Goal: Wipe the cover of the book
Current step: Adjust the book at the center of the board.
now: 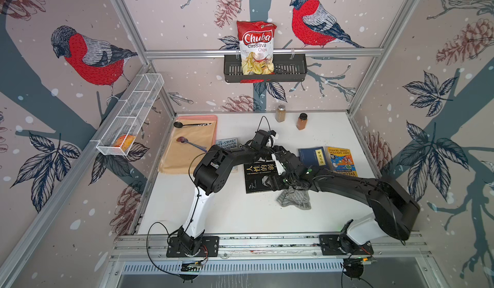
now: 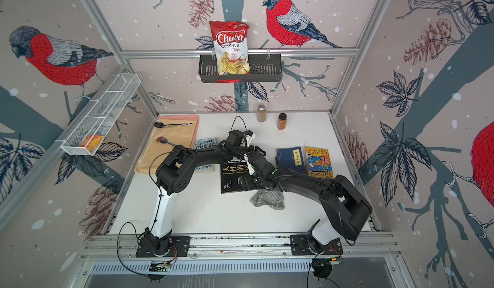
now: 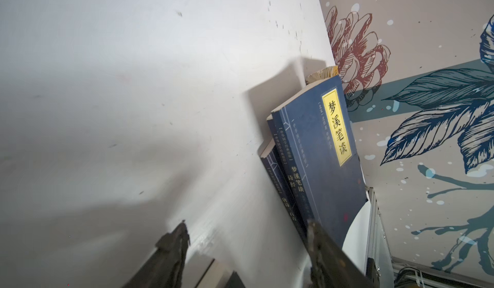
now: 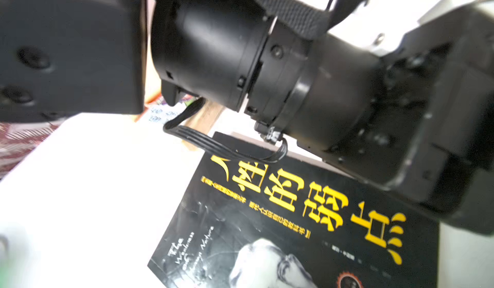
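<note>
One black book [image 1: 252, 178] beneath right gripper [image 1: 268, 183]

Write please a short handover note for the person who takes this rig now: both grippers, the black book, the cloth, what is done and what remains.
Left gripper: open, empty, pointing toward the blue book.
Right gripper: over the black book; open or shut cannot be told.
Grey striped cloth: crumpled on the table at the black book's near right corner.
Done: unclear; nothing shows whether the cover was wiped.
Left: probably pick up the cloth and wipe the cover.
</note>
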Available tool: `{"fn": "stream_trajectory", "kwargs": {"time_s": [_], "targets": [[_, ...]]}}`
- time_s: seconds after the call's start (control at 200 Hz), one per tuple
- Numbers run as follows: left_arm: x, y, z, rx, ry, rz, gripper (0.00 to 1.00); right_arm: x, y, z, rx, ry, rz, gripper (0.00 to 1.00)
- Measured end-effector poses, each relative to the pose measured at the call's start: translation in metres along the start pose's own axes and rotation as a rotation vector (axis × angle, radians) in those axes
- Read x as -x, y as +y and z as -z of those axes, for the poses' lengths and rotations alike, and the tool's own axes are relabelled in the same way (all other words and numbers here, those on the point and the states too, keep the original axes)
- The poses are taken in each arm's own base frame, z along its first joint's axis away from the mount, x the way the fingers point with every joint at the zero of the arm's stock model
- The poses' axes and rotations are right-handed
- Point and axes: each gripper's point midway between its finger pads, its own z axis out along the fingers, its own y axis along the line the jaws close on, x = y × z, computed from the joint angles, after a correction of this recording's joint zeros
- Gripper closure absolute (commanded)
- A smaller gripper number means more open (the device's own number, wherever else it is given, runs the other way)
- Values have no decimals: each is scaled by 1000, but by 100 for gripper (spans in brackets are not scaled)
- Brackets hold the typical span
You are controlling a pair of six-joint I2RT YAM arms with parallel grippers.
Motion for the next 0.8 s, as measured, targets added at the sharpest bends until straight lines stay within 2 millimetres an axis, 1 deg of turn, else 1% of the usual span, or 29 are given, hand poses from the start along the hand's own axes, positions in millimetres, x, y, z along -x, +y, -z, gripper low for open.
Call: {"fn": "stream_trajectory", "kwargs": {"time_s": [0.085, 0.13, 0.17, 0.245, 0.305, 0.37, 0.43, 0.49, 0.545, 0.595, 0.635, 0.675, 0.8], "targets": [[18, -5, 24, 51, -80, -35, 29, 8, -17, 5, -29, -33, -22, 24], [25, -4, 38, 81, -120, -46, 29, 11, -26, 6, -44, -44, -42, 24], [31, 1, 52, 119, -161, -48, 29, 13, -36, 7, -62, -49, -61, 24], [33, 8, 75, 178, -208, -49, 29, 16, -56, 6, -100, -60, -104, 24], [30, 7, 90, 206, -227, -56, 29, 15, -72, 4, -137, -60, -152, 25], [16, 3, 106, 224, -230, -58, 29, 13, -83, 2, -172, -53, -171, 26], [-5, 6, 119, 258, -225, -54, 29, 12, -83, 0, -171, -47, -190, 27], [-34, 15, 128, 291, -192, -39, 29, 9, -82, -2, -173, -36, -190, 26], [-62, 29, 134, 335, -147, -4, 29, 4, -83, -3, -178, -24, -193, 26], [-79, 38, 141, 368, -124, 15, 29, -3, -84, -6, -189, -8, -200, 27], [-87, 44, 146, 395, -118, 24, 29, -9, -85, -8, -195, 4, -213, 27], [-90, 48, 150, 417, -124, 41, 29, -16, -85, -10, -197, 22, -213, 27], [-93, 47, 154, 454, -132, 29, 29, -28, -81, -16, -195, 58, -207, 27]]}}
